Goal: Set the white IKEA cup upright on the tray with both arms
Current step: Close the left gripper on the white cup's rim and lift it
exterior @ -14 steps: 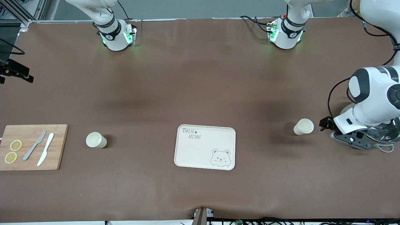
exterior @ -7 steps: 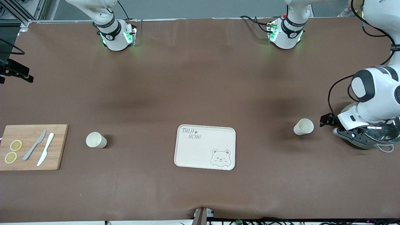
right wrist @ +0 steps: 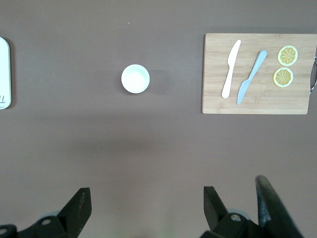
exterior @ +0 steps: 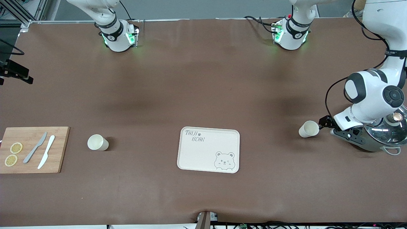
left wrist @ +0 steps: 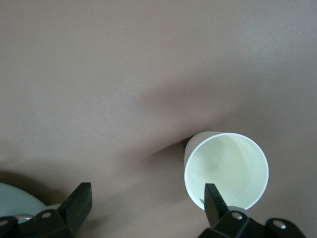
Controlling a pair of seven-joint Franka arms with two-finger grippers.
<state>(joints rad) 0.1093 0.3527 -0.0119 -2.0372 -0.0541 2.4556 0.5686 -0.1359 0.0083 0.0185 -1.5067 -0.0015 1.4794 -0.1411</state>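
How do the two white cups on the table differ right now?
The cup toward the left arm's end stands upright; the cup near the cutting board appears upright in the right wrist view. The left end effector is open right beside the first cup; nothing is near the second, as the right end effector hangs open high above the table. Both are plain white and off the tray.

The cream tray (exterior: 208, 149), rimmed, with grey lettering and a bear drawing, lay flat and bare mid-tabletop. One white cup (exterior: 308, 128) stood upright toward the left arm's end, another white cup (exterior: 97, 142) toward the right arm's.
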